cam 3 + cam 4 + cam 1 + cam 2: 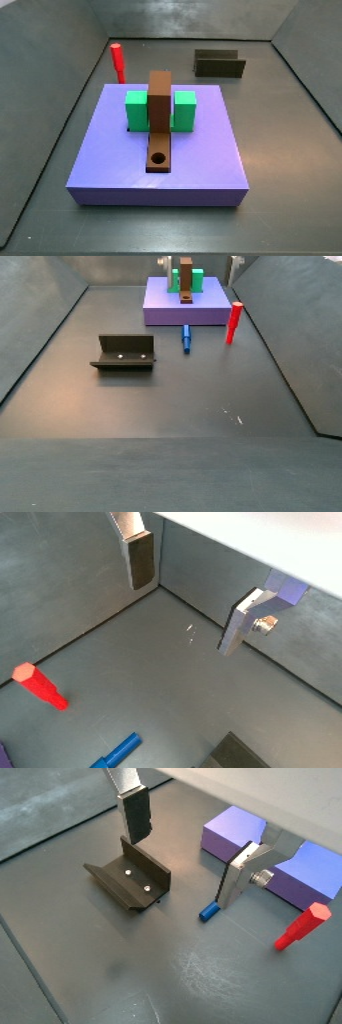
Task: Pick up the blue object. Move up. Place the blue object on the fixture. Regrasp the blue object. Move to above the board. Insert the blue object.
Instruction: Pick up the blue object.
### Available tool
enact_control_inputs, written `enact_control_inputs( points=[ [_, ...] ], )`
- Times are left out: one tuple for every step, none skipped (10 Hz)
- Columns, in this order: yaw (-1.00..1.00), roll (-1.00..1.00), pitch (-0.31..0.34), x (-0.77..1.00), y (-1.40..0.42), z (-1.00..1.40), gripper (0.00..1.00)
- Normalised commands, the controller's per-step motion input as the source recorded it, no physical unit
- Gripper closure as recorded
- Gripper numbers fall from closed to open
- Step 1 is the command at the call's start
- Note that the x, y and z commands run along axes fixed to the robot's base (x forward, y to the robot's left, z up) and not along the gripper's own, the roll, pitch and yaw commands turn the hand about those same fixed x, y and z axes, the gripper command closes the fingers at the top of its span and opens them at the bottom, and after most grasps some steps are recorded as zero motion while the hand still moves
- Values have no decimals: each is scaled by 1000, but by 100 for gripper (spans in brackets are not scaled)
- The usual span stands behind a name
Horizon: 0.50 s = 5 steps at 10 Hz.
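your end effector [181, 858] hangs released above the counter [160, 406], its silver fingers [139, 557] spread wide with nothing between them; the blue object [186, 337] lies flat on the counter just beside the board [201, 150], near the upright red peg [233, 322]; the fixture [124, 353] stands apart from both; on the board you see a brown bar [160, 125] with a round hole between two green blocks [138, 110]
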Motion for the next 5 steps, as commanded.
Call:
enact_control_inputs(
  points=[
    [0, -154, 19, 0, -166, -249, 0],
    [-109, -181, 0, 9, -517, -497, 0],
    [-43, -70, 0, 297, -751, -600, 0],
    [9, -61, 0, 500, -743, -606, 0],
    [6, 0, 0, 497, -849, -554, 0]
  ],
)
